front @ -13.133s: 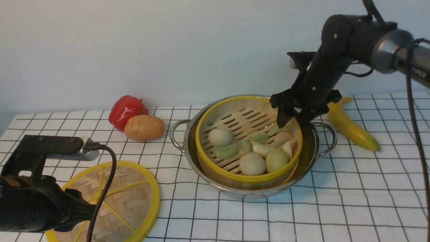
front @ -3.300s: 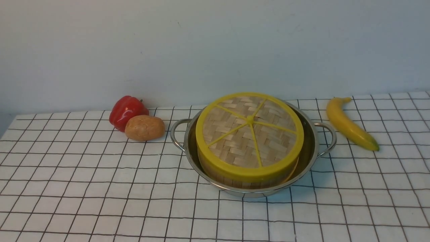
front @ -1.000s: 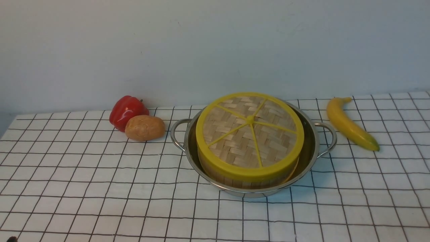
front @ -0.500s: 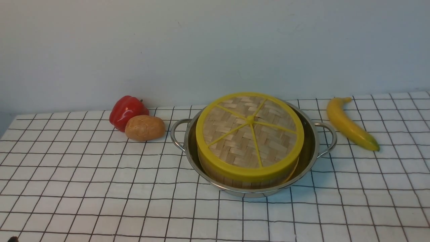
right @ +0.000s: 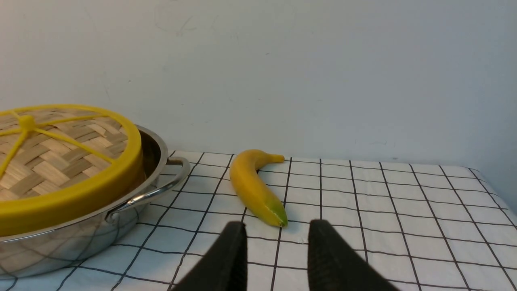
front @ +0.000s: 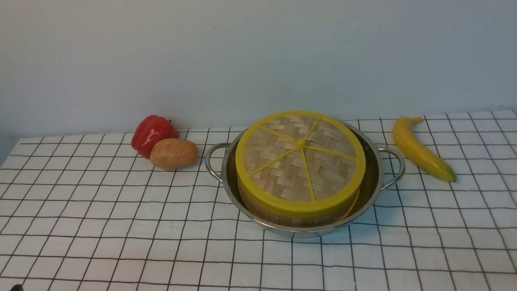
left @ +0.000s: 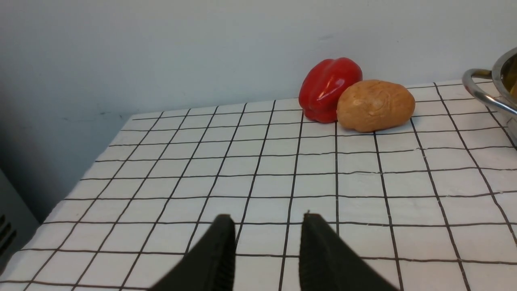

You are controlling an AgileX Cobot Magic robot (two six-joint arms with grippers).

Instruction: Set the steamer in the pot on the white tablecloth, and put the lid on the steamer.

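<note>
The pot [front: 372,178] stands on the white tablecloth [front: 121,222] right of centre. The steamer [front: 291,218] sits inside it, only its tan side wall showing. The lid [front: 301,157] lies flat on top of the steamer and covers it. The right wrist view shows the lid [right: 60,153] and the pot [right: 121,218]; the left wrist view shows only the pot's handle [left: 480,91]. My left gripper [left: 266,218] is open and empty, low over bare cloth, well away from the pot. My right gripper [right: 278,224] is open and empty, over the cloth beside the pot. Neither gripper shows in the front view.
A red pepper [front: 152,133] and a brown potato [front: 173,153] lie left of the pot near the back wall. A banana [front: 420,149] lies right of the pot, just beyond my right gripper. The cloth's left edge [left: 60,194] drops off near my left gripper.
Since the earliest frame the lid has gone from the cloth at the front left onto the steamer, and both arms have left the front view. Nothing has moved in the last second.
</note>
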